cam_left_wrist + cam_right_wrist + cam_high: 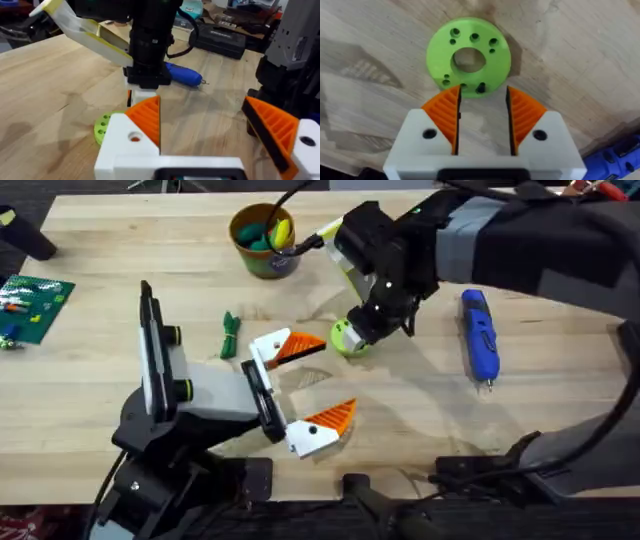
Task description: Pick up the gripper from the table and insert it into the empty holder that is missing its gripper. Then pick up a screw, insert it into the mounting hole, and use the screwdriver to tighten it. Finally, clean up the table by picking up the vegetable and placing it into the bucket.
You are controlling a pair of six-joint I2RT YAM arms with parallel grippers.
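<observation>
While the right gripper (482, 117) is poised just above the lime-green disc (468, 55) with its orange pads a narrow gap apart and nothing between them, the left gripper (310, 387) is held wide apart and empty over the table (100, 270). Screwdriver (479, 332): lying untouched on the table, well right of the disc. Vegetable (230, 334): lying on the table just left of the left gripper, not yet in the bucket (263, 240), so tightening and cleanup are judged outstanding.
</observation>
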